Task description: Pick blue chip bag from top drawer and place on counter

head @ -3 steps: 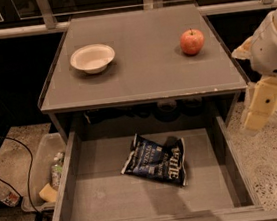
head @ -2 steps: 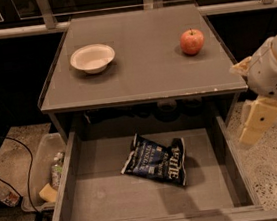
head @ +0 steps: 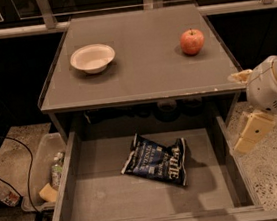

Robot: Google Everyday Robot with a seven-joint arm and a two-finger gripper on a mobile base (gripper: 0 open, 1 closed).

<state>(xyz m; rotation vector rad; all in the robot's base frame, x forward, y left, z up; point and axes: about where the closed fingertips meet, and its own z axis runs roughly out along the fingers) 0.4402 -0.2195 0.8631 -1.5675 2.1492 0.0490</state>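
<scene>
1. Gripper (head: 253,129) position: right edge of the frame, outside the drawer (head: 89,204), just beyond its right wall and below the right front corner of the counter (head: 144,79). It is wide open. It holds nothing.
2. Key relation: the bag (head: 157,159) lies to the left of the gripper and slightly lower in the frame. The drawer's right wall stands between the two, so the reach probably has to go up over that wall, then leftward and down.
3. Bag location: flat on the drawer floor, a little right of centre, clear of all four walls.
4. Bag axis: the long axis runs roughly left to right, tilted down toward the lower right. A grasp across the short axis looks the more practical.
5. Arm choice: only one arm is fitted, so no selection applies.
6. Count, left to right:
   - bin (head: 40,170), lower left, on the floor beside the drawer: one
   - drawer, open: one
   - bowl (head: 92,57), upper left of the counter: one
   - bag: one
   - apple (head: 192,41), upper right of the counter: one
   - gripper: one
7. Task status: the bag is not yet grasped.
</scene>
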